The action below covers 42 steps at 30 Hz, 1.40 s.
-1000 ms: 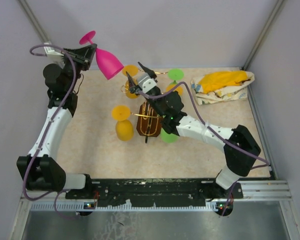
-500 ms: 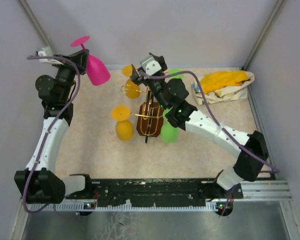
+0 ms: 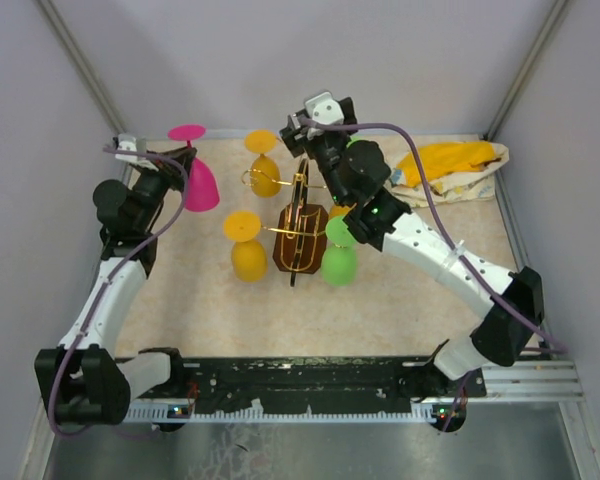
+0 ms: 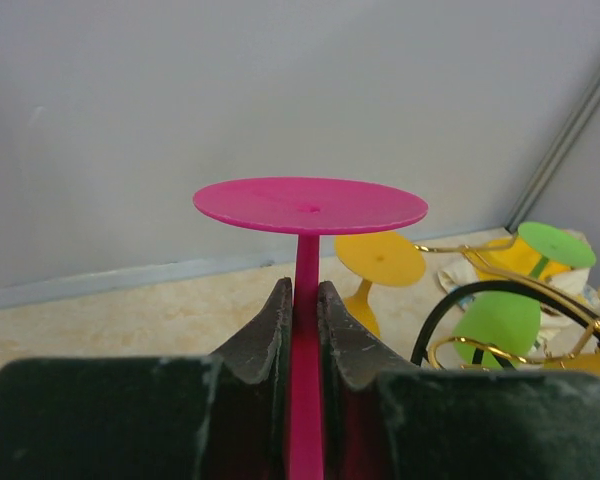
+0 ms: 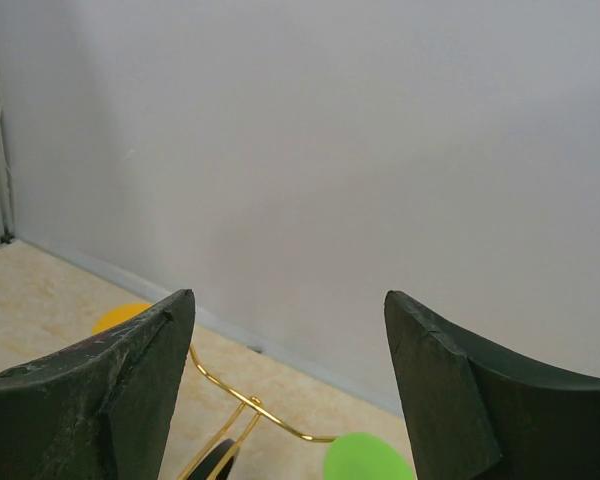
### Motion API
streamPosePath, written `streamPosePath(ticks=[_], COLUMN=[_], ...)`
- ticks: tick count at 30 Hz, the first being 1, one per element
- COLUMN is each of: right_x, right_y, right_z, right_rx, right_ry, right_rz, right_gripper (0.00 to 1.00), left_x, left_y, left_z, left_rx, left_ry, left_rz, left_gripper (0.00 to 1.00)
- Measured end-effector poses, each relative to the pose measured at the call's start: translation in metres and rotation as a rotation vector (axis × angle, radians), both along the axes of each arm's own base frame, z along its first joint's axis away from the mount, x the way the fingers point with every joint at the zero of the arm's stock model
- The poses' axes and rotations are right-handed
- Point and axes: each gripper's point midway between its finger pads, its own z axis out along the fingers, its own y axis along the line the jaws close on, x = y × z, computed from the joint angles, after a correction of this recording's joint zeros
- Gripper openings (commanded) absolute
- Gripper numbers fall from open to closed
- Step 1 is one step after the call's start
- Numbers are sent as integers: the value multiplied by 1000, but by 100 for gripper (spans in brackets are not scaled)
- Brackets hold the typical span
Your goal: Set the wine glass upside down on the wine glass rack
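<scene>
The pink wine glass (image 3: 198, 182) hangs upside down, foot up, left of the wine glass rack (image 3: 302, 238). My left gripper (image 3: 177, 166) is shut on its stem. In the left wrist view the stem (image 4: 306, 262) runs up between both fingers of that gripper (image 4: 302, 292) to the flat foot (image 4: 310, 204). The rack's gold wire (image 4: 485, 253) shows at the right there. My right gripper (image 3: 316, 108) is open and holds nothing, raised over the far side of the rack. In its own view the right gripper (image 5: 290, 312) looks past a gold arm (image 5: 242, 400) at the back wall.
Several yellow and green glasses (image 3: 338, 258) hang inverted around the rack. A yellow and white cloth (image 3: 448, 170) lies at the back right. Grey walls close the back and both sides.
The left arm has swung the pink glass down, turning it foot up near the rack. The right gripper has lifted off the rack toward the back wall and opened wider.
</scene>
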Motion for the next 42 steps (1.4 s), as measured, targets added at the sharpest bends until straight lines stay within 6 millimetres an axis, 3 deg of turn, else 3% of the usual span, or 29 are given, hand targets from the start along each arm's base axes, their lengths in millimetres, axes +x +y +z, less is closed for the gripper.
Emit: streamPosePath(ticks=[9, 17, 27, 42], right_x=[3, 4, 5, 5], right_y=[-14, -24, -26, -27], right_z=[-3, -14, -14, -14], right_rx=[1, -8, -10, -17], right_ry=[16, 32, 32, 29], right_rz=[-27, -44, -50, -54], right_gripper=[77, 79, 80, 82], left_x=[-23, -42, -67, -53], left_y=[-42, -68, -85, -93], left_z=[-30, -72, -74, -109], left_rx=[138, 177, 179, 54], left_ry=[-27, -41, -145, -46], left_rz=[-269, -478, -642, -748], left_gripper=[0, 0, 0, 0])
